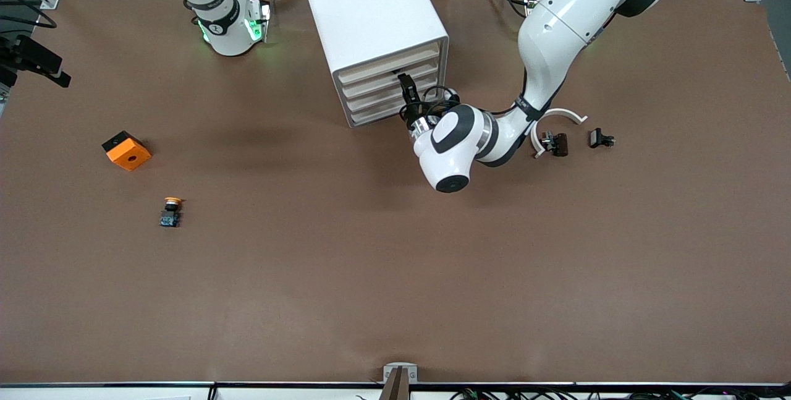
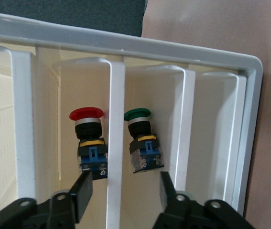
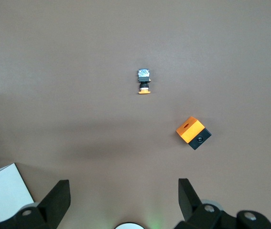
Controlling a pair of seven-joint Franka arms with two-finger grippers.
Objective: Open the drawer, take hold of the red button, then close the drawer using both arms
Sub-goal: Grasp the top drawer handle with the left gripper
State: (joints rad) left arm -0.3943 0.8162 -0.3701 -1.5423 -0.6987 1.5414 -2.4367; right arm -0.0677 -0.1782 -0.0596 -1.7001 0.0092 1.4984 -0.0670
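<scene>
One yellow-capped button (image 1: 171, 211); four drawers (image 1: 390, 86); inside, seemingly two buttons (image 2: 90, 147).

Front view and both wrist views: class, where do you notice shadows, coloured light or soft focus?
Front view: soft arm shadows lie on the brown table, and a green light glows on the right arm's base. Left wrist view: the red-capped button inside the cabinet is sharp; the left hand looks softer. Right wrist view: a broad shadow crosses the table.

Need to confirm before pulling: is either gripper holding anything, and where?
Nothing held yet. Left gripper straddles a drawer front handle rib, not clamped; right gripper open over bare table.
</scene>
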